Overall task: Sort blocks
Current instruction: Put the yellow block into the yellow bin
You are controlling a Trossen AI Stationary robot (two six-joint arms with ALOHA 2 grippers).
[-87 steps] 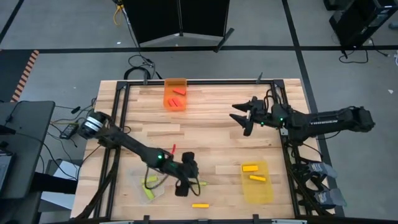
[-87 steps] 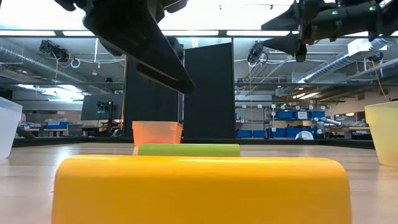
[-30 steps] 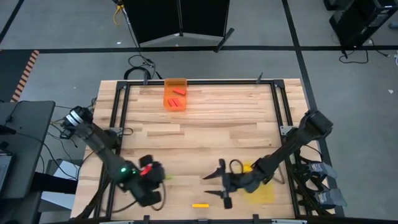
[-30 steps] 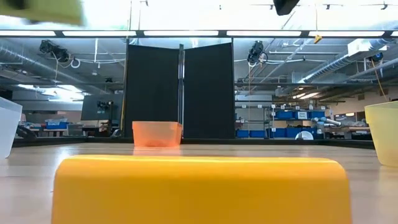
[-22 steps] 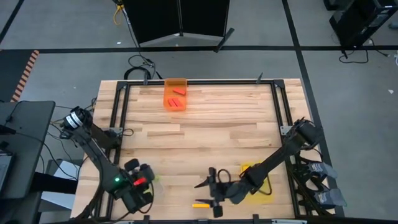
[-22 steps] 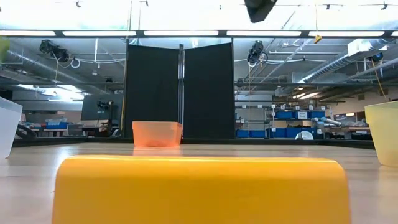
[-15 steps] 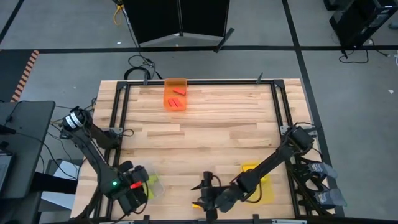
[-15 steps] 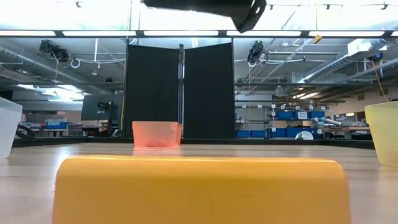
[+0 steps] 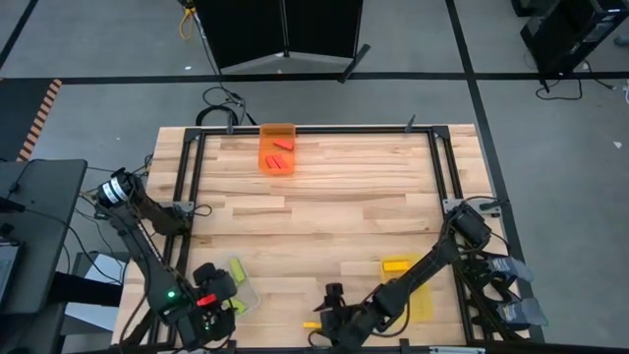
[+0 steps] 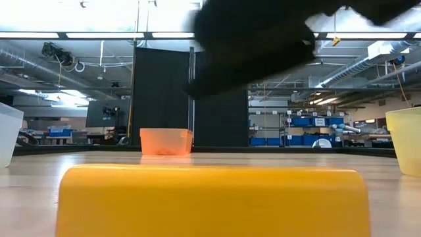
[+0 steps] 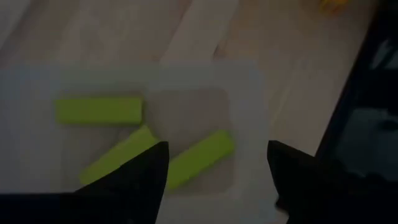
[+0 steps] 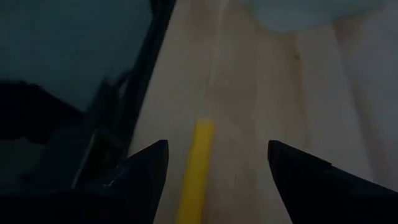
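My left gripper (image 9: 216, 293) (image 11: 214, 180) is open and empty, above the clear bin (image 9: 243, 292) (image 11: 249, 81) at the near left. Three lime blocks (image 11: 99, 110) lie flat on the bin's floor. My right gripper (image 9: 325, 317) (image 12: 214, 168) is open near the table's near edge. Its fingers are still some way above a yellow block (image 12: 198, 168) (image 9: 311, 324), not touching it. That block lies flat on the table and fills the foreground of the low view (image 10: 214, 201). The dark blurred right gripper (image 10: 263, 39) hangs above it.
A yellow bin (image 9: 411, 300) stands at the near right, with a yellow block (image 9: 396, 265) at its far end. An orange bin (image 9: 277, 147) with red blocks stands at the far edge. A dark frame rail (image 12: 124, 112) runs along the near edge beside the yellow block.
My left gripper has gone toward the table's near left corner and now stands over the clear bin. My right gripper has gone toward the near edge and to the left, coming down over the yellow block, which has stayed where it was.
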